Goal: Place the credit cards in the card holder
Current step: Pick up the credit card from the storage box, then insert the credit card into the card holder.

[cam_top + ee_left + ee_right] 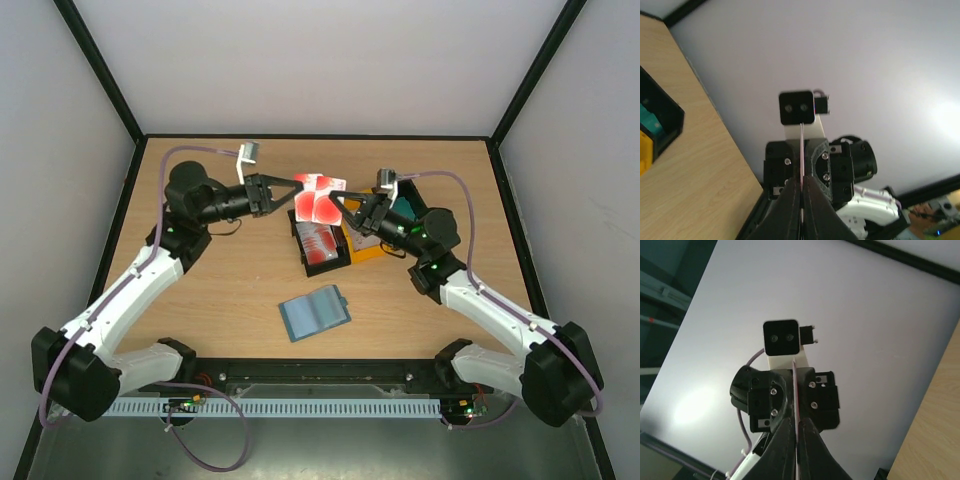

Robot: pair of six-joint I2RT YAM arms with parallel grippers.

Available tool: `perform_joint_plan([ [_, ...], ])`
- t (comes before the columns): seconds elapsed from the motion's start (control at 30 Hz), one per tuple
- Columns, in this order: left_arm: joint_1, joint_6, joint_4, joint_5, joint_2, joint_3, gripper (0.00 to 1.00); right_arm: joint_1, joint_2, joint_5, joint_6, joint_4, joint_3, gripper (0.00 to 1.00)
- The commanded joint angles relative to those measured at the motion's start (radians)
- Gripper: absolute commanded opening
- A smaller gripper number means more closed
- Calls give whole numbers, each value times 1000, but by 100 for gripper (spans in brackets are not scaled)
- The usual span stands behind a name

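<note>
Upper centre: pinching red-and-white credit cards (322, 207) aloft with left pincer (292, 186) and right pincer (338, 203) together | lower centre: card holder (314, 313) flat on tabletop (220, 290), long axis crosswise, slightly nearer right pincer.

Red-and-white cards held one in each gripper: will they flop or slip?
Probably stiff: the red-and-white cards stay straight, without sag, one in the left gripper and one in the right gripper. Likely light, given how thin they look edge-on. They might pivot or slip, since each gripper pinches only a margin.
</note>
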Motion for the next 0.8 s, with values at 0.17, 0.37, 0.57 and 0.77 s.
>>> perform_joint_plan([
  [0.17, 147, -93, 56, 32, -93, -22, 3, -36, -105, 93, -22, -40, -44, 2],
  [0.37, 171, 127, -256, -38, -133, -26, 2, -37, -135, 87, -125, -231, -54, 2],
  [0.57, 156, 215, -478, -101, -266, -248, 3, -29, -172, 88, -351, -580, -127, 2],
  [0.77, 21, 72, -426, -208, -396, -573, 2, 101, -124, 142, -411, -607, -232, 2],
])
